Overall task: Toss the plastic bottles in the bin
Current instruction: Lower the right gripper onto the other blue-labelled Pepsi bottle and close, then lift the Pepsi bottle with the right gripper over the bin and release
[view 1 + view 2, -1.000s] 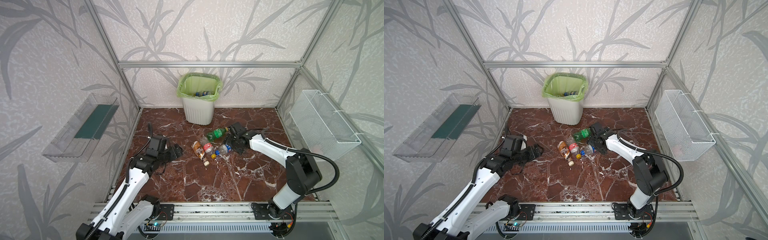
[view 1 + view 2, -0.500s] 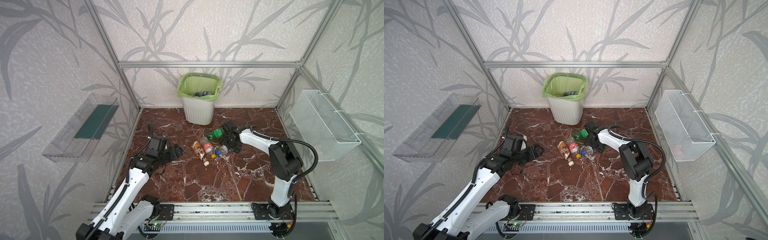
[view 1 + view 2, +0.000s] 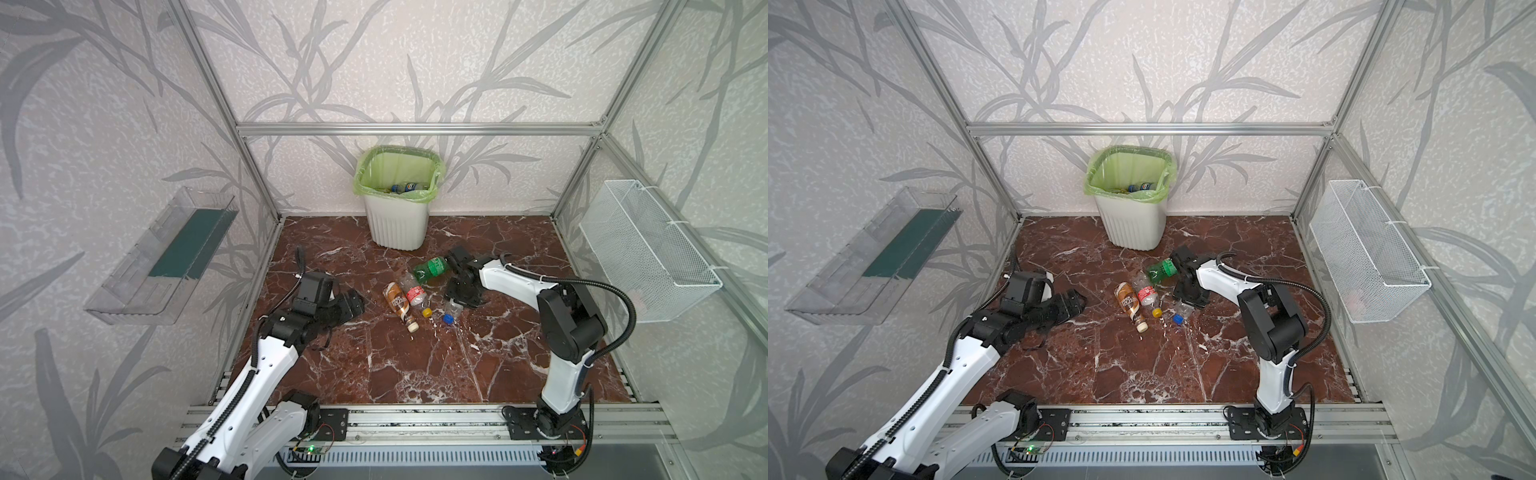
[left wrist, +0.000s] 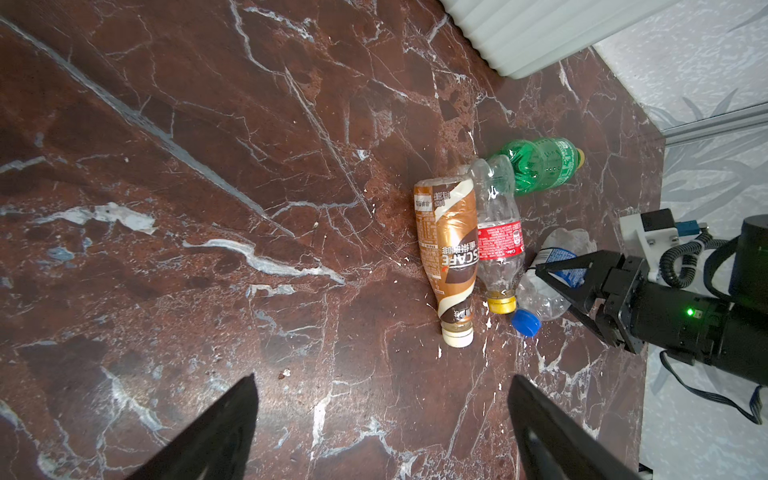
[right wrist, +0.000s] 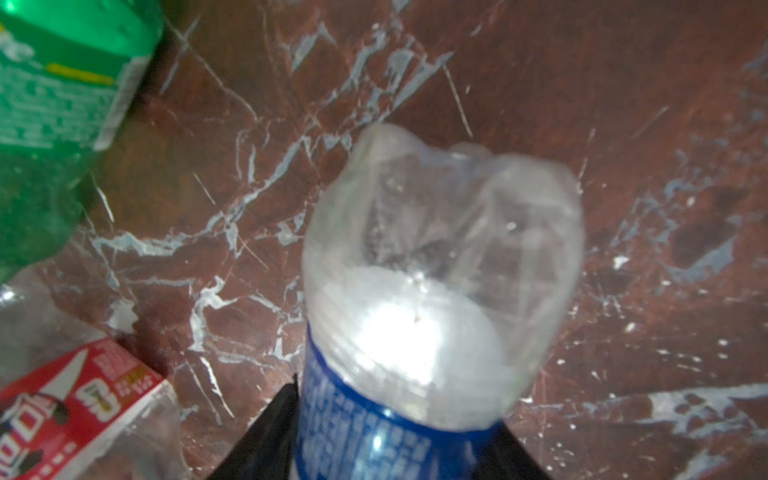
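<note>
On veined red-brown marble (image 3: 395, 365), crumpled clear blue-labelled bottle (image 5: 440, 270) in right tool (image 5: 395, 409)

2 high top views down over the whole scene — 2 close wrist views, both on the plastic bottles (image 4: 498, 245).

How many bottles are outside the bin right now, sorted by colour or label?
Brown-wrapped bottle: 1
Red-labelled clear bottle: 1
Green bottle: 1
Blue-labelled clear bottle: 1
Total: 4 outside the bin. The ones inside it are too hidden to count.
</note>
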You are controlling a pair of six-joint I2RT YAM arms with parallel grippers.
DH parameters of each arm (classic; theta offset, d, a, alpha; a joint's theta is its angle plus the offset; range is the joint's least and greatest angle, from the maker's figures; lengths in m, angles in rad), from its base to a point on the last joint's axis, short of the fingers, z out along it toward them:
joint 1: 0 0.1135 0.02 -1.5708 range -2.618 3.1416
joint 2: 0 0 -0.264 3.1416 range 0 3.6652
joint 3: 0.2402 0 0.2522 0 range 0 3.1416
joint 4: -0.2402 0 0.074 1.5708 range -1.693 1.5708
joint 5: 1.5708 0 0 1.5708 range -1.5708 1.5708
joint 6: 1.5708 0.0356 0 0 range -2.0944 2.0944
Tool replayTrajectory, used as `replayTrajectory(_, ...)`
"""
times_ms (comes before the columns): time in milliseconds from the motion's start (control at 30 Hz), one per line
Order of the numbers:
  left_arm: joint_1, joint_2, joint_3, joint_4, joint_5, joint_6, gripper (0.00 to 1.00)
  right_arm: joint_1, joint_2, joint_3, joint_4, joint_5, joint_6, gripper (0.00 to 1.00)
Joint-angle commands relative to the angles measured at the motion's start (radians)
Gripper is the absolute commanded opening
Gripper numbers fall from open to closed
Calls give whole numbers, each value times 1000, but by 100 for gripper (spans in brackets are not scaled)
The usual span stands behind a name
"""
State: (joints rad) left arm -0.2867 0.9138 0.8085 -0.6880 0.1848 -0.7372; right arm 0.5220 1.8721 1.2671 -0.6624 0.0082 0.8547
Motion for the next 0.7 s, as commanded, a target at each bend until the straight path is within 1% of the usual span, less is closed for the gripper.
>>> replayTrajectory(0,4,-12,-10,-19,-10,-14,93,-5,-48,-63,-39,-28,-64,54)
replayTrajectory(167,4,-7,-12,-13,-8,-22,93,10,-124,-156,-7,-106,-152,52)
replayTrajectory(267,4,-5,-11,-12,-10,-25,93,44,-159,-199,-10,-121,-209,52)
replayTrajectory(300,4,-5,-11,-12,-10,-25,93,54,-198,-210,-19,-117,-209,52)
replayTrajectory(333,4,-4,-11,-12,-9,-27,93,68,-216,-224,-21,-118,-249,52)
replayTrajectory(467,4,0,-12,-12,-7,-28,93,97,-301,-282,-35,-109,-262,55)
replayTrajectory(567,4,6,-12,-11,-2,-30,93,102,-356,-321,-42,-96,-258,60)
replayTrajectory(667,4,12,-11,-10,7,-33,93,104,-380,-336,-53,-80,-261,65)
